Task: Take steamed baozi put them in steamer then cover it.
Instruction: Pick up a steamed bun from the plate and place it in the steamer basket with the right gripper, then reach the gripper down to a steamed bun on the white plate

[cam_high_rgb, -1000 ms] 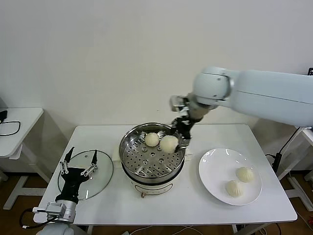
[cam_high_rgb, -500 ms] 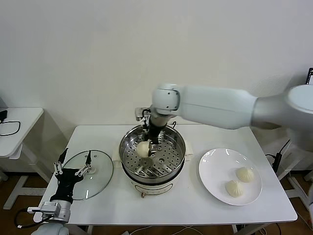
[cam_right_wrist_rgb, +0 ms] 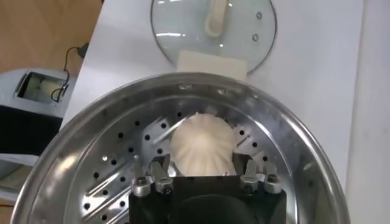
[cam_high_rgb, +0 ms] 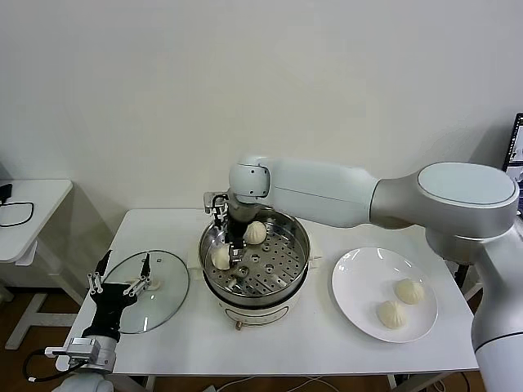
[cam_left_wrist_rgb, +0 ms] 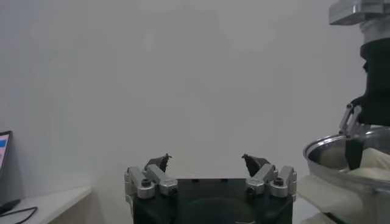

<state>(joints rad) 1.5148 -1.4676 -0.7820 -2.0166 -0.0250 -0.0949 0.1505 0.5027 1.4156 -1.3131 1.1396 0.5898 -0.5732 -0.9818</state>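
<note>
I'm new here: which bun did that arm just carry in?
Find the shiny steamer mid-table. Two baozi sit on its holed tray; the one under the right gripper, nearest the glass cover, is it. The other baozi sits farther back.

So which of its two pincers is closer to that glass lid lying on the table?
The left. The left pincer hovers open right over the glass lid, at its near edge. The right pincer is farther off, down inside the steamer, beside a baozi.
</note>
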